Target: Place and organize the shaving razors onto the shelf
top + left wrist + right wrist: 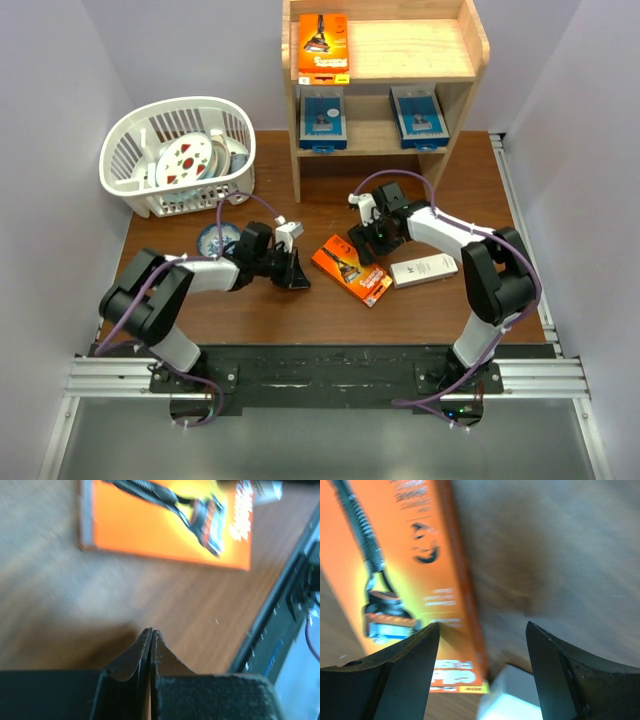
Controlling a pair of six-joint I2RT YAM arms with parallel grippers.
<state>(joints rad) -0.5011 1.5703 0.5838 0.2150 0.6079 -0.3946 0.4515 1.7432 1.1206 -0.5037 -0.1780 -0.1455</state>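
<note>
The pine shelf [470, 60] stands at the back. An orange razor pack [323, 46] lies on its top tier; two blue razor packs [323, 118] [417, 113] lie on its lower tier. Another orange razor pack [351, 269] lies flat on the table; it also shows in the left wrist view [165, 522] and the right wrist view [400, 570]. My right gripper [366, 243] [482, 630] is open, low over that pack's right long edge, one finger over the pack. My left gripper [297, 274] [151, 632] is shut and empty, just left of the pack.
A white box [423, 270] lies right of the orange pack and shows in the right wrist view [512, 700]. A white slotted basket [130, 160] with dishes stands at the back left. A small blue patterned dish [214, 238] lies near the left arm.
</note>
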